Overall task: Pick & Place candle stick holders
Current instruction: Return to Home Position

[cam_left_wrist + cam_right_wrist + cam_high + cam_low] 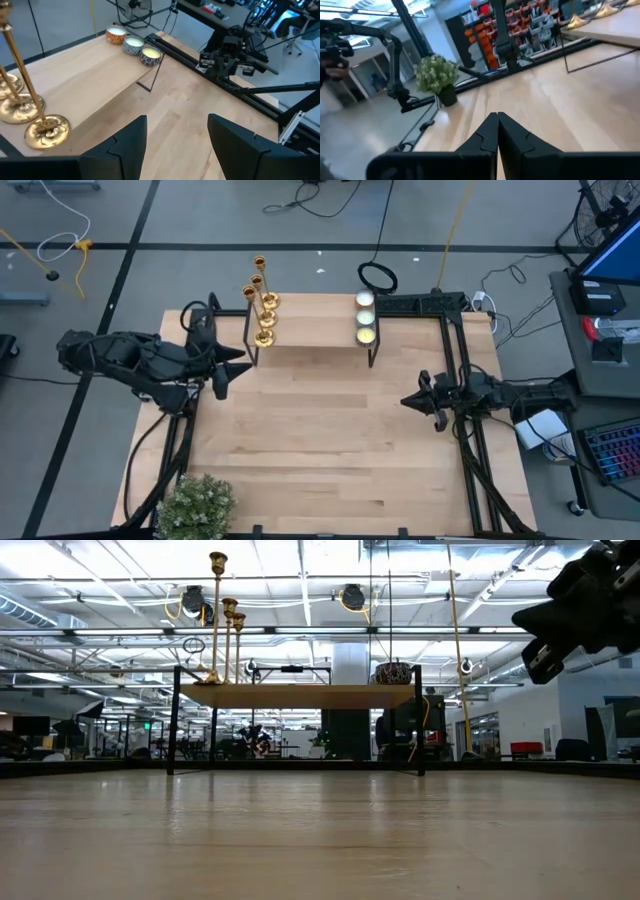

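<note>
Three tall gold candle stick holders [262,305] stand on their round bases at the left end of a raised wooden shelf [310,330] at the table's far side. The left wrist view shows them close by [30,107], and the low view shows them upright [225,630]. My left gripper [228,372] hovers open just in front of the shelf's left end, with nothing between its fingers [177,145]. My right gripper [406,401] is shut and empty [497,130], level over the table's right side, pointing toward the left.
Three small round candles [366,318] sit at the shelf's right end [132,44]. A potted plant [195,505] stands at the table's near left corner. Black frame rails run along the table's left and right edges. Bare wood [330,440] lies between the arms.
</note>
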{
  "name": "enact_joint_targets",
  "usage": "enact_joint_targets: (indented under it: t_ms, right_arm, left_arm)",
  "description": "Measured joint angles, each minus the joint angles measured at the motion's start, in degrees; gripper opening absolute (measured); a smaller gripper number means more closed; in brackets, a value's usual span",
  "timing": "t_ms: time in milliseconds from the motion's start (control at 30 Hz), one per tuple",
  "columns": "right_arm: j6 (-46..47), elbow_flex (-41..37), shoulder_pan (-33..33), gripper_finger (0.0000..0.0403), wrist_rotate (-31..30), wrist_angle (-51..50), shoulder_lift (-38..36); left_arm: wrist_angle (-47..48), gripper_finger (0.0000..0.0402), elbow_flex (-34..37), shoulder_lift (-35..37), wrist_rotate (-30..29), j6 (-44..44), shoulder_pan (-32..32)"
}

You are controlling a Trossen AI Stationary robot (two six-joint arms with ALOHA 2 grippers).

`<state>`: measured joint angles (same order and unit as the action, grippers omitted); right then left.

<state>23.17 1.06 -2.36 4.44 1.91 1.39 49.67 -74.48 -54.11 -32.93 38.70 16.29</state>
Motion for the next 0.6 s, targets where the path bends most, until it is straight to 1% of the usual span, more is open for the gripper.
enact_joint_targets:
  t_ms: [300,400,600]
  right_arm:
    - [-2.1,-0.1,3.9,0.0000,0.1,-0.1,0.0]
    - [-2.1,-0.2,4.8,0.0000,0.1,-0.1,0.0]
    - [2.1,-0.2,5.7,0.0006,0.0,-0.2,0.0]
  left_arm:
    - [0.4,0.0214,0.0,0.0,1.9,-0.1,-0.4]
    - [0.4,0.0214,0.0,0.0,1.9,-2.0,-0.4]
    - [0.7,0.0214,0.0,1.2,0.9,-6.3,-1.1]
